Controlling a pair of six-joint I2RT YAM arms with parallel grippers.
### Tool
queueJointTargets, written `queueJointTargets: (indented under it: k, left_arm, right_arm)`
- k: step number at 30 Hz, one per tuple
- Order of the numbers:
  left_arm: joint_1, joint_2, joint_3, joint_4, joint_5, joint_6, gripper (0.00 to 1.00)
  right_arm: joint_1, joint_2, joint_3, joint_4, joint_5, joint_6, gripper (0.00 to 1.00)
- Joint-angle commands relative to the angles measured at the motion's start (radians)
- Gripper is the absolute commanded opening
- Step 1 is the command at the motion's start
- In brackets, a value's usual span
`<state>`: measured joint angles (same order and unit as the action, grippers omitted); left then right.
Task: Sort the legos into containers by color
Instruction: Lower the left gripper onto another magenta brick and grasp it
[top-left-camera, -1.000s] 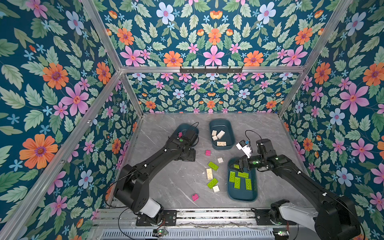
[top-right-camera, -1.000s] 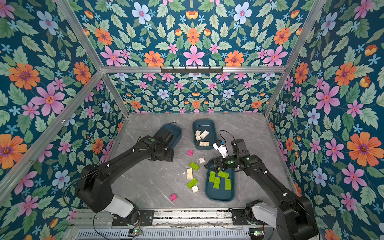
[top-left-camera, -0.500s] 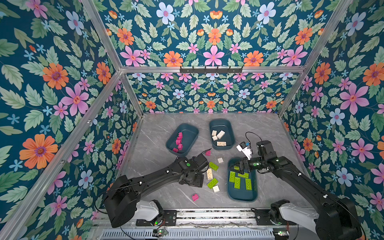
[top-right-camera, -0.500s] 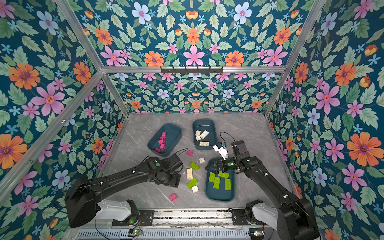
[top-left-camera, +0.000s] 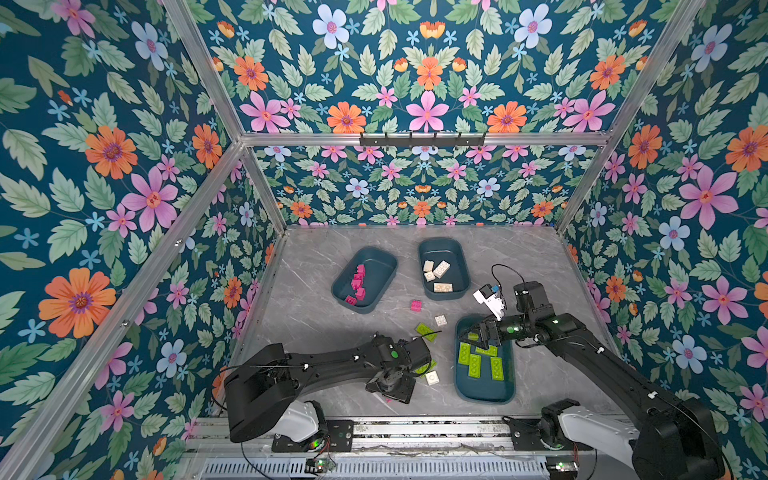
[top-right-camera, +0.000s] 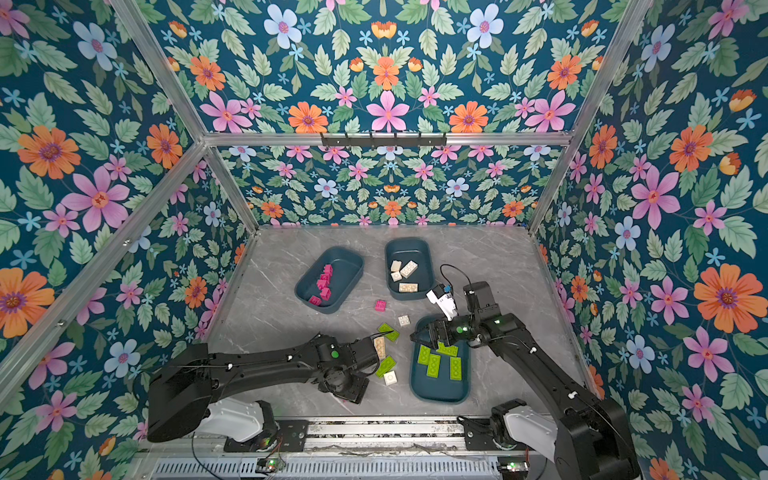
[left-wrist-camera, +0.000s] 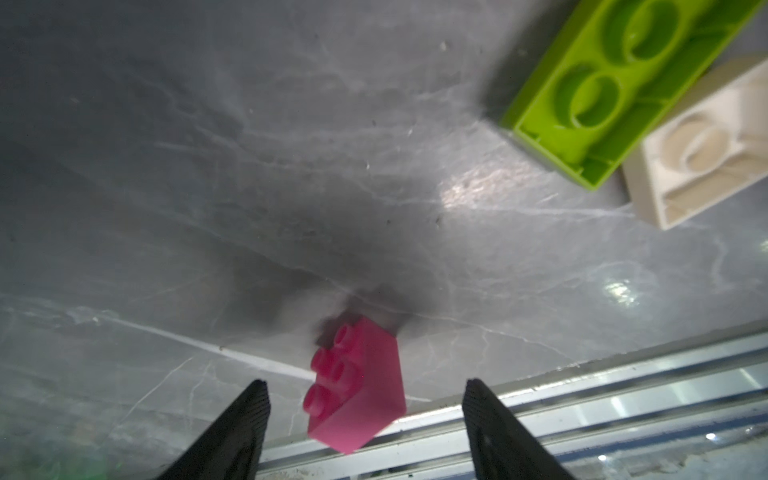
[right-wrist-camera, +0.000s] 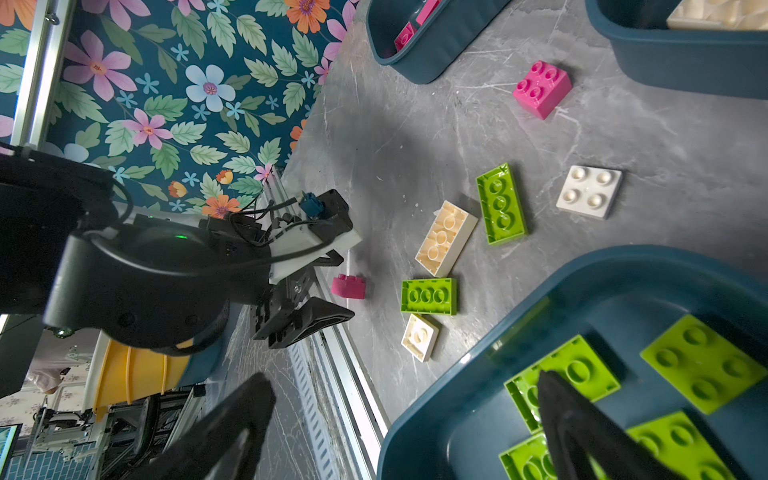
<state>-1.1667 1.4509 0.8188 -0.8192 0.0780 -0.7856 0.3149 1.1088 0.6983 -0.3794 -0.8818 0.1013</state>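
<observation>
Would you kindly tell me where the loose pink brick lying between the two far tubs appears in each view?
Both top views: the loose pink brick sits just below the gap between the pink-brick tub and the cream-brick tub.
Left wrist: absent; that is another pink brick.
Right wrist: the brick lies between the same tubs.
Shared landmark: the pink-brick tub.

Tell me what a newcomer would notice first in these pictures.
Loud floral wallpaper covers every wall. On the grey marbled tabletop, three dark teal plastic tubs hold sorted studded bricks: magenta ones, cream ones, lime green ones. At the table's near edge, the open left gripper straddles a loose magenta plastic brick without touching it.
</observation>
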Motion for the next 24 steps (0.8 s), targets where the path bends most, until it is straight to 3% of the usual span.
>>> queueJointTargets:
  k: [1, 15, 24]
  left_arm:
    - [-0.001, 0.019, -0.005, -0.021, -0.038, -0.007, 0.71]
    - [0.02, 0.068, 0.014, -0.112, -0.156, -0.018, 0.58]
    - [0.029, 0.018, -0.027, -0.034, -0.036, -0.063, 0.56]
  right_arm:
    - [0.001, -0.005, -0.002, -0.018, -0.002, -0.012, 0.99]
    - [0.0, -0.004, -0.006, -0.015, 0.003, -0.01, 0.99]
    - [0.0, -0.017, -0.017, -0.018, 0.004, -0.005, 0.99]
